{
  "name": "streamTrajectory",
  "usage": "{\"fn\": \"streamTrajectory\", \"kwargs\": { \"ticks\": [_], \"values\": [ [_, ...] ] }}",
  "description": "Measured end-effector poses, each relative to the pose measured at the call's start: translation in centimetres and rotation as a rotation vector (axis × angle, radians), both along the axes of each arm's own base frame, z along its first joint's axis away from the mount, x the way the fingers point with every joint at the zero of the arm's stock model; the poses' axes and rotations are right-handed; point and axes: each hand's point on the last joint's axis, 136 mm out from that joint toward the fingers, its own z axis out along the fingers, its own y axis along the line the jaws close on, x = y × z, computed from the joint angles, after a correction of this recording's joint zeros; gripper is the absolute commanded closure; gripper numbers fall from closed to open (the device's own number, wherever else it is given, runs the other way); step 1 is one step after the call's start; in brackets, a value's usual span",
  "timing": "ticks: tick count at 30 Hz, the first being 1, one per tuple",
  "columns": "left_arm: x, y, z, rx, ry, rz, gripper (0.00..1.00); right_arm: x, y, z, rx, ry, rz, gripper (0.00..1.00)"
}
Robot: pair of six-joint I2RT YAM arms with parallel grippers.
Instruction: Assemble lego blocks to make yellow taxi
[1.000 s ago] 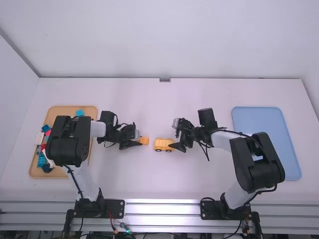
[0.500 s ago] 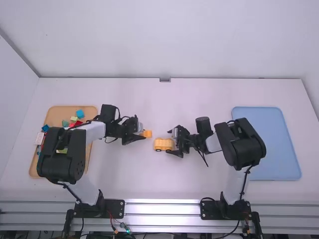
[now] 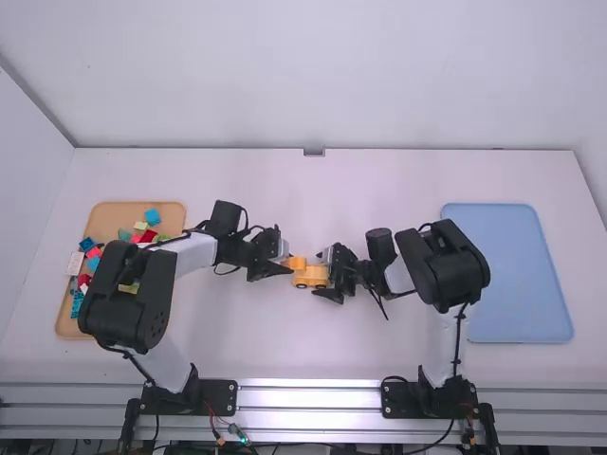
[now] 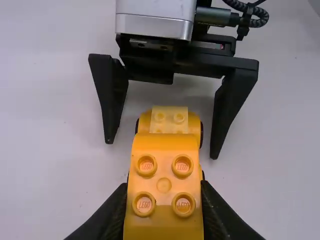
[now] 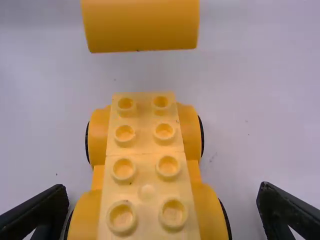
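One yellow toy car [image 3: 310, 277] is seen on the white table [image 3: 237, 327], flanked by the spread fingers of the right gripper [image 3: 323, 274]. Slightly farther off, an orange-yellow block [image 3: 297, 263] is pinched by the left gripper [image 3: 288, 261], near the car.

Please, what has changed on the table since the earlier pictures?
The left gripper, still holding the orange block, moved right, towards the wheeled yellow base. The right gripper moved slightly left, its fingers open around the base. The base stayed in place.
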Motion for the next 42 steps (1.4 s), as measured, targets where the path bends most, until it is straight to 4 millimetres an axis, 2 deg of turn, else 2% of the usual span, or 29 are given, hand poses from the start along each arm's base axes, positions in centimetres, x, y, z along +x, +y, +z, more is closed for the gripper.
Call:
{"fn": "streamTrajectory", "kwargs": {
  "ticks": [2, 6, 14, 17, 19, 21, 22, 29, 35, 42],
  "values": [
    [-0.1, 0.0, 0.0, 0.000, 0.007, 0.002, 0.90, 0.0, 0.0, 0.0, 0.000, -0.003, 0.001, 0.04],
    [-0.1, 0.0, 0.0, 0.000, 0.013, 0.004, 0.90, -0.2, 0.1, 0.2, 0.013, -0.013, 0.018, 0.14],
    [0.0, -0.2, -0.1, -0.025, -0.026, -0.001, 0.92, -0.6, 0.2, 0.4, 0.026, -0.011, 0.040, 0.24],
    [0.0, -0.4, 0.1, -0.051, -0.053, -0.006, 0.92, -0.6, 0.2, 0.3, 0.019, -0.013, 0.036, 0.31],
    [0.5, -0.6, 0.3, -0.072, -0.073, 0.005, 0.93, -0.5, 0.1, 0.2, 0.015, -0.012, 0.032, 0.39],
    [0.8, -0.7, 0.5, -0.088, -0.077, 0.013, 0.94, -0.5, 0.1, 0.2, 0.013, -0.012, 0.031, 0.41],
    [1.0, -0.8, 0.4, -0.101, -0.069, 0.018, 0.95, -0.5, 0.1, 0.2, 0.014, -0.012, 0.031, 0.46],
    [0.4, -1.7, -1.5, -0.118, 0.012, 0.006, 0.98, -0.5, 0.1, 0.2, 0.014, -0.007, 0.029, 0.45],
    [-0.9, -3.8, -2.2, -0.076, 0.034, -0.033, 0.98, -0.5, 0.1, 0.2, 0.014, -0.009, 0.030, 0.45],
    [-0.4, -4.0, -2.6, -0.034, 0.040, -0.004, 0.98, -0.9, 0.2, 0.1, 0.018, 0.017, 0.046, 0.45]
  ]
}}
